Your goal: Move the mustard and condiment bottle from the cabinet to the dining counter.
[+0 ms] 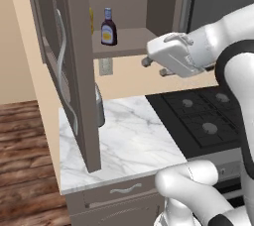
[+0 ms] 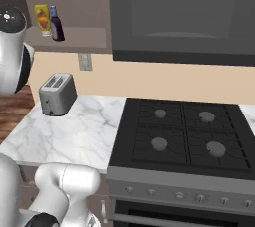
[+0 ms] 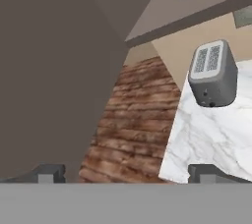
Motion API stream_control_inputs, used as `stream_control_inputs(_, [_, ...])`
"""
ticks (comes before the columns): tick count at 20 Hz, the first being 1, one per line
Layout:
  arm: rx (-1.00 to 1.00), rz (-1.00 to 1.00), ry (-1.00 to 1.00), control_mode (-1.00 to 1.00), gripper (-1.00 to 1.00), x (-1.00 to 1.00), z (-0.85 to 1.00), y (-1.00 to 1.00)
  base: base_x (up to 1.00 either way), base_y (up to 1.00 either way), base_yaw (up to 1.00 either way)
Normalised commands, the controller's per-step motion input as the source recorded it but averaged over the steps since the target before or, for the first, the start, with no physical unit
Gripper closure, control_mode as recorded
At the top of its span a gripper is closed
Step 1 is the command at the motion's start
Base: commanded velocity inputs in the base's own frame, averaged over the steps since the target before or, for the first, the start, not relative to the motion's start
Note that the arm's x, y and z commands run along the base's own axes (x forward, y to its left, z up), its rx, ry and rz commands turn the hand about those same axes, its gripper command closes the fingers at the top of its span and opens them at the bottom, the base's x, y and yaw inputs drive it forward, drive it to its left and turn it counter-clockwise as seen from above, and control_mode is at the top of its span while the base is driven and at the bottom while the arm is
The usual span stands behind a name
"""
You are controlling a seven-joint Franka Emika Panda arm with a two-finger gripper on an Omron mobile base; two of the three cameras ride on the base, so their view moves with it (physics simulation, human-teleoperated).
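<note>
Cabinet: upper wall unit, door swung fully open toward the base so the inner shelf is reachable; long curved silver handle on the door face. Stove: black four-burner cooktop, right of the work area, not involved. Counter: small marble worktop below the cabinet, carrying the toaster, which stands near the wall just beneath the shelf. Arm: raised to about shelf height in front of the opening, presumably positioned for a first reach into the cabinet. End effector: released, jaws spread wide, grasping nothing; its two dark tips show at the bottom of the hand view, pointed down past the shelf edge toward the toaster and floor. Condiment bottle: dark, capped, upright near the shelf's front edge, toward the door side. Mustard: yellow, upright, just beside the condiment bottle on the door side, largely hidden behind the door in the left base view. Both bottles lie above and to the door side of the end effector, apart from it. Judgement: transfer not begun; neither bottle moved.
</note>
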Motion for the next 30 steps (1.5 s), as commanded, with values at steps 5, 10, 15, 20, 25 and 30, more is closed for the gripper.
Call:
stream_control_inputs(5, [-0.14, 0.01, -0.26, -1.00, -1.00, 0.31, 0.00, -0.04, 0.00, 0.00, 0.00])
stream_control_inputs(10, [-0.15, 0.03, -0.27, -1.00, -1.00, 0.37, 0.00, 0.00, 0.00, 0.00, 0.00])
stream_control_inputs(15, [-0.12, 0.02, -0.25, -1.00, -1.00, 0.34, 0.02, -0.06, 0.00, 0.00, 0.00])
stream_control_inputs(20, [-0.08, 0.01, -0.23, -1.00, -1.00, 0.32, 0.06, -0.10, 0.00, 0.00, 0.00])
stream_control_inputs(25, [-0.05, 0.00, -0.19, -1.00, -1.00, 0.32, 0.01, -0.08, 0.00, 0.00, 0.00])
stream_control_inputs(30, [-0.02, 0.00, -0.07, -1.00, -1.00, 0.36, 0.00, -0.07, 0.00, 0.00, 0.00])
